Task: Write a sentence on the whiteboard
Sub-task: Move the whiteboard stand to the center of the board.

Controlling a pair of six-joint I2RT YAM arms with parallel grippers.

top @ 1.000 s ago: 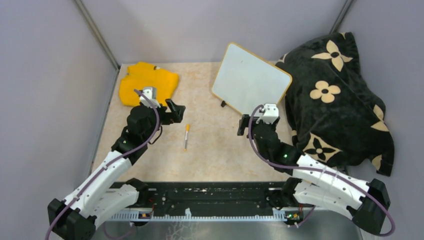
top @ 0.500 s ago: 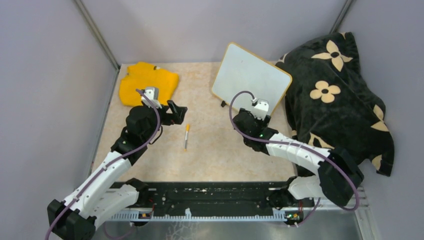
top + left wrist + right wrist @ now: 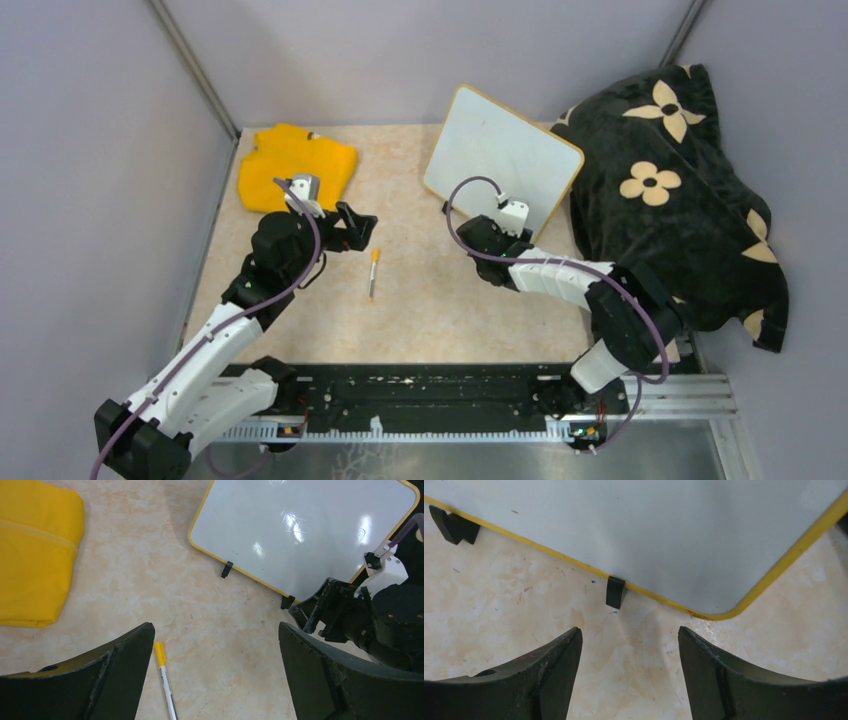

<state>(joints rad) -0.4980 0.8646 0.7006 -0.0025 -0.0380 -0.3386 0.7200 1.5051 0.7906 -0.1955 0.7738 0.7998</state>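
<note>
Right arm: it has come down toward the table over the last second, elbow folded toward the centre. You now have the right gripper (image 3: 628,639) low at the near edge of the whiteboard (image 3: 500,150).
Right claw: it has narrowed a little on the way down, but its fingers are apart with only bare table (image 3: 420,310) between them. It holds nothing.
Right wrist view: one black foot (image 3: 615,591) of the board sits straight ahead, with the rounded yellow-rimmed corner off to the right.
Left arm: hardly moved.
Left claw: the left gripper (image 3: 215,630) is spread wide and empty above the marker (image 3: 373,272).
Marker: lies flat on the table where it was, yellow cap away from the bases, untouched by either claw.
Whiteboard: unmoved, leaning at the back against the black flowered blanket (image 3: 680,200), with the yellow cloth (image 3: 295,165) well to its left.
Sentence: none legible. Faint marks show in the left wrist view, possibly glare or old residue.
Meaning for you: writing has not begun. The right arm looks set to steady or shift the board, and the left is placed to pick up the marker.
</note>
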